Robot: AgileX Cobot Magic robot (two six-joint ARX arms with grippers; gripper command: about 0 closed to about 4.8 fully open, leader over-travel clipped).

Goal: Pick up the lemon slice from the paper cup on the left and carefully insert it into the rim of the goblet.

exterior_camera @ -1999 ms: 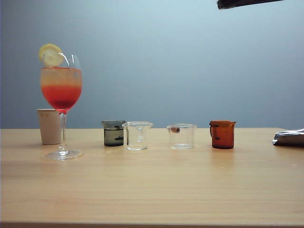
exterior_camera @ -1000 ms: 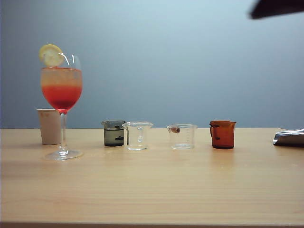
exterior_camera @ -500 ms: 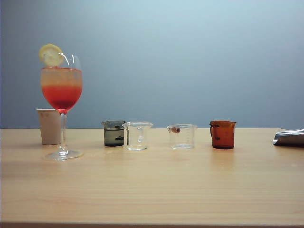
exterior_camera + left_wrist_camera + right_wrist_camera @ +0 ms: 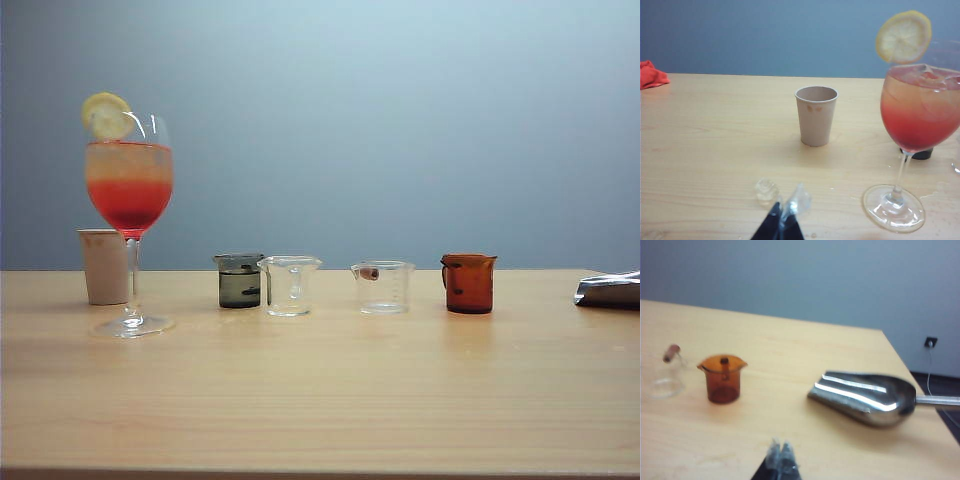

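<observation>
Only thing that's changed: the dark arm that poked into the top right corner of the exterior view a moment back is gone now, nothing else on the worktop (image 4: 320, 400) budged.

Left to right: the paper cup (image 4: 104, 266) sits at about 11 o'clock from the goblet's foot, just behind it. From the left wrist view its mouth looks empty, though I can't see the bottom. The goblet (image 4: 129, 190) holds layered red-to-orange drink, and the lemon slice (image 4: 106, 116) is already perched on its rim at roughly the 10 o'clock side, standing upright. So I'd say the job's basically done.

If it needed redoing: that slice is thin, light, floppy and wet, so pinch it by the rind edge, gently. The glass is tall and fragile, easy to tip.

Next come a dark beaker (image 4: 239, 280) with some dark liquid, a clear beaker (image 4: 289, 285), another clear beaker (image 4: 383, 287) with a small brown bit at its lip, then the amber jug (image 4: 468, 283), and a metal scoop (image 4: 608, 290) at the far right.

Left claw (image 4: 781, 220) is pressed together, holding nothing, low over the worktop near the goblet. Right claw (image 4: 780, 460) is together too, empty, near the scoop.
</observation>
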